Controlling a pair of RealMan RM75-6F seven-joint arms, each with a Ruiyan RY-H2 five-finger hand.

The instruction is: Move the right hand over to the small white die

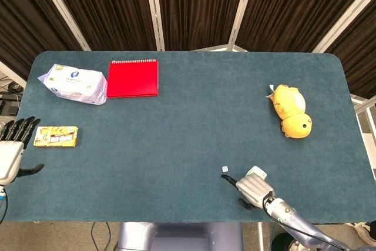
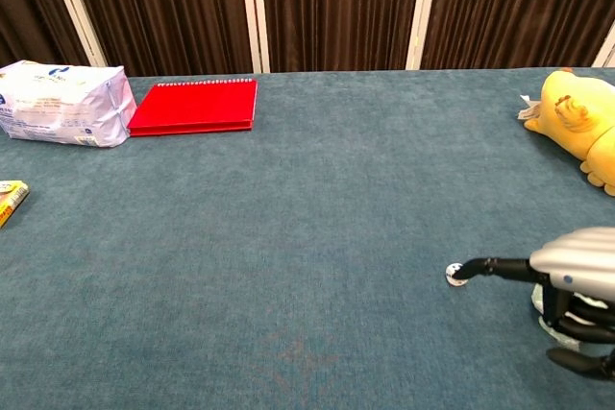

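Note:
The small white die [image 1: 225, 169] [image 2: 455, 275] lies on the blue table near the front edge, right of centre. My right hand [image 1: 254, 186] [image 2: 577, 293] is low on the table just right of it. One finger [image 2: 495, 264] stretches out toward the die, and its tip is at or just short of it. The other fingers are curled under and hold nothing. Off the table's left edge, my left hand [image 1: 10, 151] holds nothing and its fingers are straight and apart.
A yellow plush chick [image 1: 291, 110] [image 2: 577, 122] lies at the right. A red notebook [image 1: 133, 78] [image 2: 196, 106] and a white tissue pack [image 1: 73, 83] [image 2: 63, 103] sit at the back left. A yellow snack packet [image 1: 56, 136] is by the left hand.

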